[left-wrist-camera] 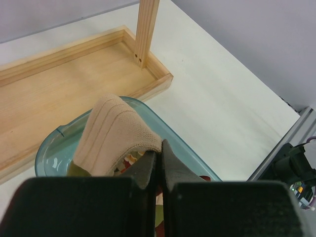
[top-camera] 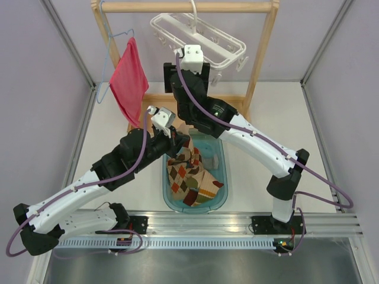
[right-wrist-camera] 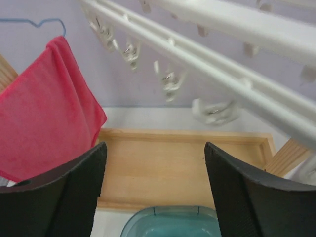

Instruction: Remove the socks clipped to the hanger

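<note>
Left fingers pinch one beige sock; right fingers apart.

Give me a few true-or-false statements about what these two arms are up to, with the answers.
1. The left gripper pinches a beige sock over the teal tub. True.
2. The right gripper is clamped on a sock. False: it is open and empty, just below the white hanger.
3. The red cloth hangs from the white hanger. False: it hangs on the blue wire hanger.
4. Patterned socks lie in the teal tub. True.
</note>
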Motion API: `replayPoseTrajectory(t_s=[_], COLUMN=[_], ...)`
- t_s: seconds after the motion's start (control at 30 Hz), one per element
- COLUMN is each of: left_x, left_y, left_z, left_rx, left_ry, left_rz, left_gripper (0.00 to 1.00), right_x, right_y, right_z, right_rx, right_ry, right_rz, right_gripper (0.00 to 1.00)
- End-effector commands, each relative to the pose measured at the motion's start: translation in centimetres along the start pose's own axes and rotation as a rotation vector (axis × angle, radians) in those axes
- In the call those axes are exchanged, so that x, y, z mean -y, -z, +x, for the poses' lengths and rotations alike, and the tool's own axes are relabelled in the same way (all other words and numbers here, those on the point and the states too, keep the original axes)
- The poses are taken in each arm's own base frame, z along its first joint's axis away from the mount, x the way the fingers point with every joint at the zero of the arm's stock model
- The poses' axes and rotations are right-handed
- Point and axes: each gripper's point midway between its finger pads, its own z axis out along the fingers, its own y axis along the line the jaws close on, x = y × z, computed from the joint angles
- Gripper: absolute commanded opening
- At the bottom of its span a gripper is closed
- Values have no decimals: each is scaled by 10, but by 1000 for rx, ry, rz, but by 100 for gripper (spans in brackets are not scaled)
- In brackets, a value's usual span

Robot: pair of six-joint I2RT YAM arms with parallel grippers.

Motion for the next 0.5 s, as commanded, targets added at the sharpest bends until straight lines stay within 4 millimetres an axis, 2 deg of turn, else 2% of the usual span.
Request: replayPoseTrajectory(t_s=[0.0, 0.23, 0.27, 0.3, 0.33, 0.47], left_x=[0, -6, -7, -8, -9, -12], left_y=[4, 4, 4, 5, 5, 7], left_z=[-11, -8, -7, -6, -5, -1], left_rx=[30, 28, 29, 28, 28, 28], left_ry=[-28, -24, -23, -20, -17, -3], left_rz=[-3, -28, -36, -39, -44, -56], left_gripper=[2, 2, 2, 2, 2, 2], right_x=[5, 15, 15, 23, 26, 47], right_y=[11, 32, 35, 41, 44, 59], right_z=[-8, 10, 25, 19, 21, 45], right_rx=[-5, -54, -80, -72, -74, -106], right_ry=[-45, -85, -73, -90, -95, -104], right_rz=[-54, -142, -157, -163, -168, -173], right_gripper=[85, 87, 87, 87, 87, 87])
